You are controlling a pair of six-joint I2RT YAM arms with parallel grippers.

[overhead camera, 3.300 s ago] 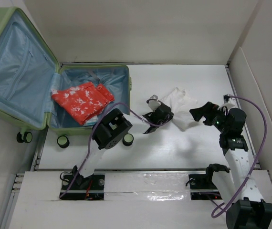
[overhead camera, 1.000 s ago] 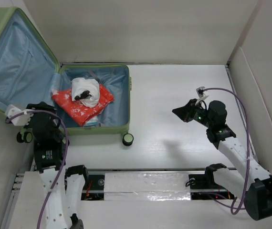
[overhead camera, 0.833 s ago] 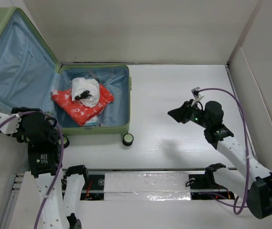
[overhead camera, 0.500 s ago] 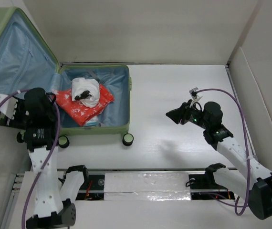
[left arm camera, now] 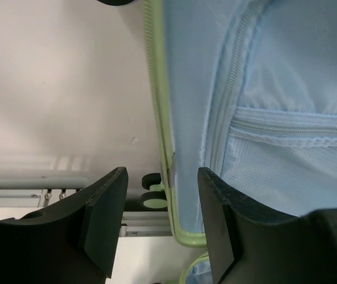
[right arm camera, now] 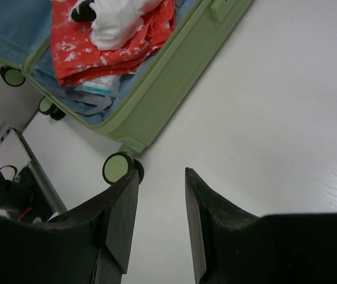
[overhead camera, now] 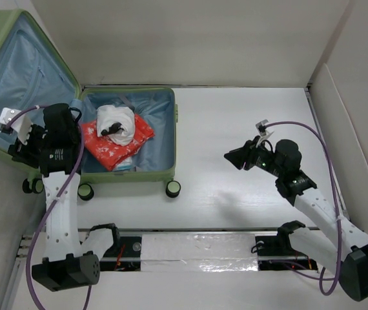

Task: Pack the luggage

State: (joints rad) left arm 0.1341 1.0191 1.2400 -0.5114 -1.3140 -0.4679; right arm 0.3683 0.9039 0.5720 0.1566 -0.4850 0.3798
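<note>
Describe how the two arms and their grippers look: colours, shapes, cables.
Both arms have white tubular links, the left arm and the right arm, with black joint housings. A purple cable loops along each. The left gripper and right gripper are black, with two flat, wedge-shaped jaws. A small green light shows at the right wrist.
</note>
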